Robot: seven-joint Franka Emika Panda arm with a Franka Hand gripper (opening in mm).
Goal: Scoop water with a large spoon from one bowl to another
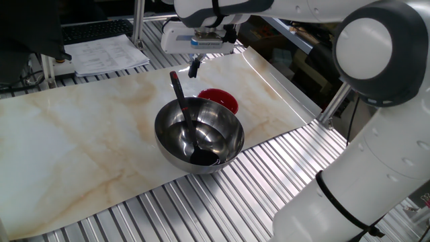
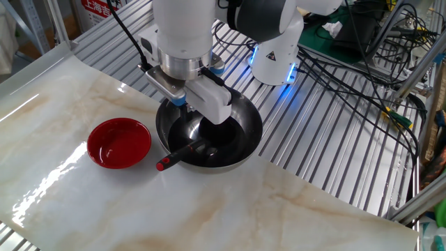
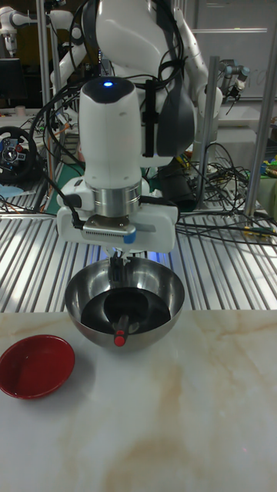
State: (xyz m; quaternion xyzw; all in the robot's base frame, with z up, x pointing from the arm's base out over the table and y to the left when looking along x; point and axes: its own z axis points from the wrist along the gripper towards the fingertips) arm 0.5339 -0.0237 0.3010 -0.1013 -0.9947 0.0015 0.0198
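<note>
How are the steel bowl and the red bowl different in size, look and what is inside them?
The steel bowl is much wider and deeper; the red bowl is small and shallow. The steel bowl is shiny bare metal, while the red bowl is glossy red. The ladle leans in the steel bowl, its handle over the rim; the red bowl holds no utensil. Both are round, upright and stand side by side on the marble-patterned mat.

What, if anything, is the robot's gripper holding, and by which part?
Nothing. The gripper hangs above the steel bowl, clear of the black ladle, which leans against the bowl's rim, scoop down inside.
</note>
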